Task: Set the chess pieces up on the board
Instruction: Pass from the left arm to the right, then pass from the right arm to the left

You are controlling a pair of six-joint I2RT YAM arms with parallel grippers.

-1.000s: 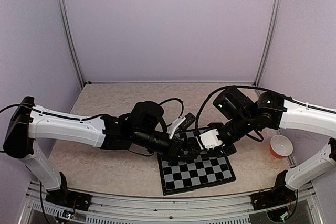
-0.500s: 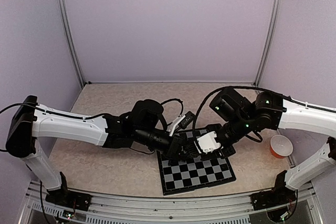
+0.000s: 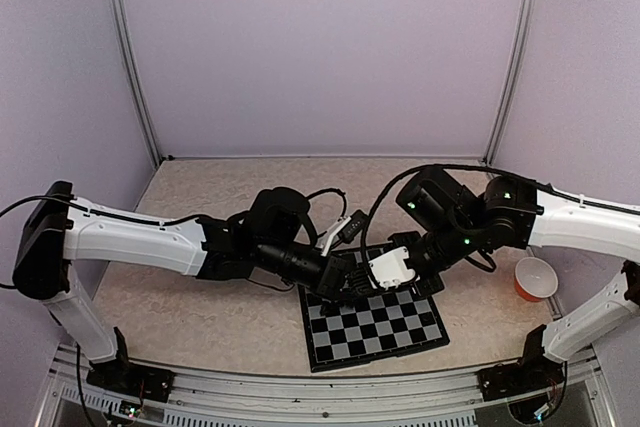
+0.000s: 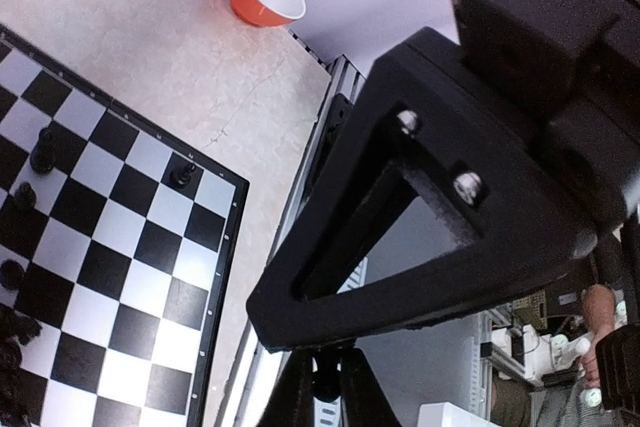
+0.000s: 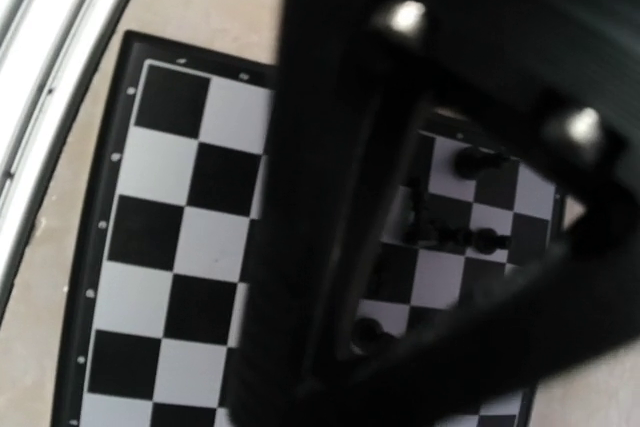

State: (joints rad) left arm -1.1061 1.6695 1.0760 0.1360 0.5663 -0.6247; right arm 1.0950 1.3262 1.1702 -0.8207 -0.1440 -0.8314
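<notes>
Movement: right gripper (image 3: 374, 281) stays over board's (image 3: 392, 333) far edge; left gripper (image 3: 340, 292) over its far-left corner. Few chess pieces (image 4: 42, 152) placed, setup unfinished. Jaws nearly closed on both.

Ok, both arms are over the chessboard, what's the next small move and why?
Probably ease the right pincer back a little: it and the left pincer crowd the same far rows of the board, where chess pieces stand loosely spread. Whether either holds one can't be seen.

Far half of the board (image 3: 392, 331) is hidden.
</notes>
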